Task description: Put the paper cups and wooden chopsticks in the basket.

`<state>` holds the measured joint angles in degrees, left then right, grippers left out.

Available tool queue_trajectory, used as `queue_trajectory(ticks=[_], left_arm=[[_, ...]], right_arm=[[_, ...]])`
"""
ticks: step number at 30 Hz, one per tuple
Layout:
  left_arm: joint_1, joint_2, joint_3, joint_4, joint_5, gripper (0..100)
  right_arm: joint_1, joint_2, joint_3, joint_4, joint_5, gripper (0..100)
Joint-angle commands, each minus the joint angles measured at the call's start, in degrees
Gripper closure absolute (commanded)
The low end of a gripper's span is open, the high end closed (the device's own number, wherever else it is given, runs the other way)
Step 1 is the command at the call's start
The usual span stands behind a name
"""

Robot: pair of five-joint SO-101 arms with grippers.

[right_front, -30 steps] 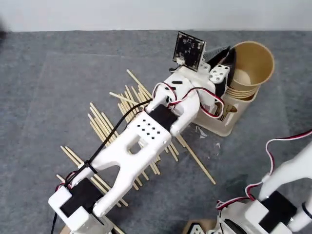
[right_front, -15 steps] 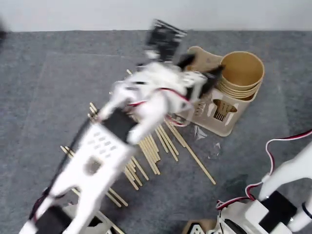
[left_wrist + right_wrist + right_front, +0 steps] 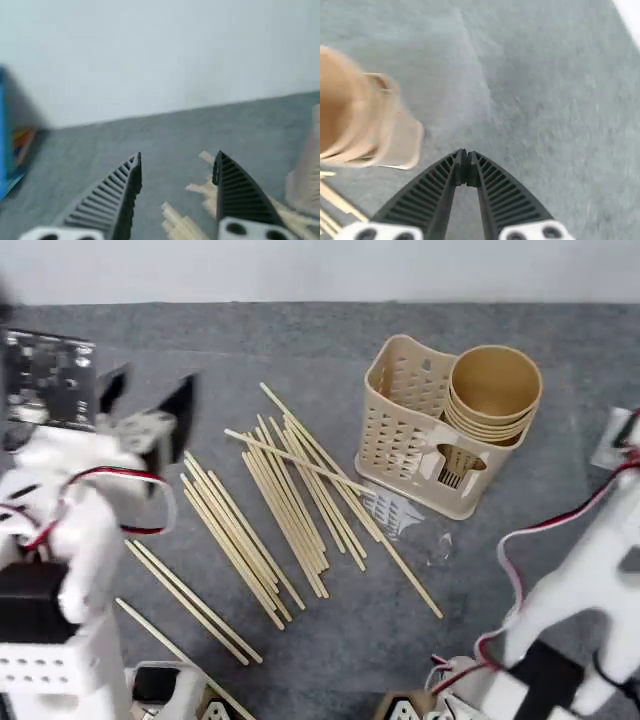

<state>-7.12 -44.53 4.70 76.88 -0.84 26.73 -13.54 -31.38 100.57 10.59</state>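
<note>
Many wooden chopsticks (image 3: pixel 283 520) lie loose on the grey mat (image 3: pixel 450 620), fanned out in rough diagonal rows in the middle of the high view. None of them is in the basket (image 3: pixel 395 430). One chopstick lies crosswise over the others, and the nearest ones end just beside the basket's wall. The cream slotted basket stands upright toward the far right of the mat. A nested stack of paper cups (image 3: pixel 493 390) sits upright in its right-hand compartment, mouths up. A scrap of clear plastic wrapper (image 3: pixel 395 510) lies on the mat in front of the basket, touching the longest chopsticks.

The left arm (image 3: pixel 70 530) stands at the left edge of the high view, well apart from the basket. The left gripper (image 3: pixel 148 398) hangs raised beside the far ends of the chopsticks. In the left wrist view, the left gripper (image 3: pixel 177 160) has its ribbed black jaws spread wide with nothing between them. Past them show chopstick ends (image 3: pixel 180 225), the mat and a pale wall (image 3: pixel 160 60).

The right arm (image 3: pixel 590 580) rises at the right edge of the high view. The right gripper (image 3: pixel 466 165) has its jaws pressed together at the tips, holding nothing, above bare mat. The cups (image 3: pixel 340 115) and the basket rim (image 3: pixel 402 145) sit off to one side of it, apart from the jaws.
</note>
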Motion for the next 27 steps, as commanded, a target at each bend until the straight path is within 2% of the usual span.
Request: queue_trajectory(ticks=[1,4,7,12,15,20,24,27], left_arm=[[-9.3,0.5,-0.6,5.3,-4.0,77],[-14.6,1.8,0.8,9.1,-5.2,77],[-19.1,2.1,5.5,9.2,-5.3,77],[-24.5,2.1,15.3,4.2,-5.3,77],[-27.4,2.1,20.4,0.9,-5.3,77],[-29.5,2.1,27.0,-2.4,-5.3,77],[-29.6,2.1,31.5,-5.0,-5.3,77],[-29.6,2.1,34.8,-6.6,-5.3,77]], right_arm=[[-8.1,-5.6,0.4,2.2,0.9,98.8],[-17.6,-6.5,2.4,2.2,1.1,98.7],[-27.5,-5.8,3.2,2.1,1.2,98.5],[-42.9,-2.3,3.3,2.0,1.2,98.3],[-49.8,2.6,3.3,1.9,1.2,98.3],[-57.2,12.6,3.2,0.5,1.3,95.2],[-59.1,19.6,3.2,-3.5,4.5,86.2],[-59.3,24.6,3.2,-8.2,6.9,84.0]])
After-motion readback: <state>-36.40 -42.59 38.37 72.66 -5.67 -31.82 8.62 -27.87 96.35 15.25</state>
